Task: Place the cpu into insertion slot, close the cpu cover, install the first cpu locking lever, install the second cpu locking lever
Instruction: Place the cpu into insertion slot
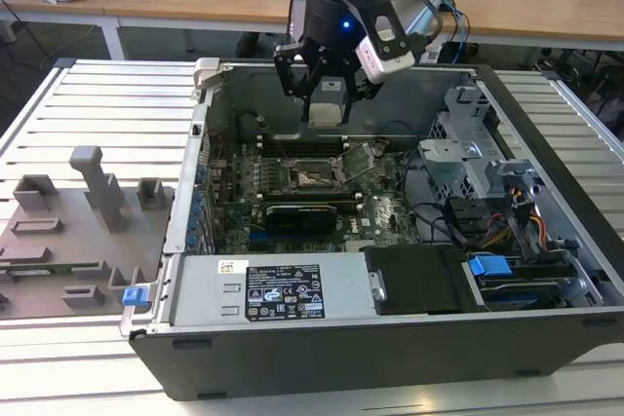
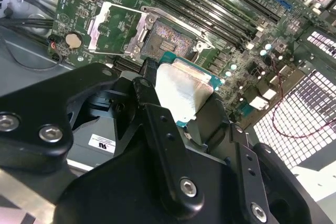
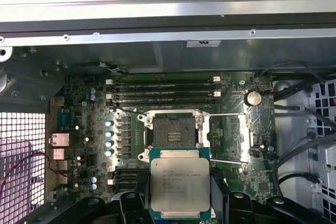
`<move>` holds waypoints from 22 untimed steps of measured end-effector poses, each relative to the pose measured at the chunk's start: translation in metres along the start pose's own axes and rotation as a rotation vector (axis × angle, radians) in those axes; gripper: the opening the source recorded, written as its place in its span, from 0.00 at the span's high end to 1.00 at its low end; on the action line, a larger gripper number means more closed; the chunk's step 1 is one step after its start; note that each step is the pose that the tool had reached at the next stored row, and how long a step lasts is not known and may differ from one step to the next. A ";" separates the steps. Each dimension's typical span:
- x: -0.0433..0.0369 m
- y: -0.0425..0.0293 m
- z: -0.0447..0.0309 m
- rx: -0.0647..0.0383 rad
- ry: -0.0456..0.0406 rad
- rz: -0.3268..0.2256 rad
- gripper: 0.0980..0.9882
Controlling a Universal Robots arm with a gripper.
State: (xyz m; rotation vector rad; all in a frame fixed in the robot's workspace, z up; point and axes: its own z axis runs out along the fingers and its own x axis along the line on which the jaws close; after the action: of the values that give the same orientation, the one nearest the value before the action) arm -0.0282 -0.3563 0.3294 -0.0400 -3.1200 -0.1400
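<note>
The tool [image 1: 327, 109] is clamping the cpu [image 3: 181, 184] flat by opposite edges above the board, the bare insertion slot [image 3: 172, 135] lying just past the chip's edge, sides roughly parallel, and the cpu cover [image 3: 228, 137] lying swung open beside it.

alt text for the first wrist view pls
The gripper holds the cpu over the motherboard, close to the empty slot. The cover lies flipped open beside the slot.
</note>
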 end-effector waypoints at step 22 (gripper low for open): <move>-0.0003 -0.0013 0.0149 0.000 0.0000 0.000 0.50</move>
State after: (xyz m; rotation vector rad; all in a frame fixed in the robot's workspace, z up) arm -0.0282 -0.3563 0.3145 -0.0400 -3.1200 -0.1401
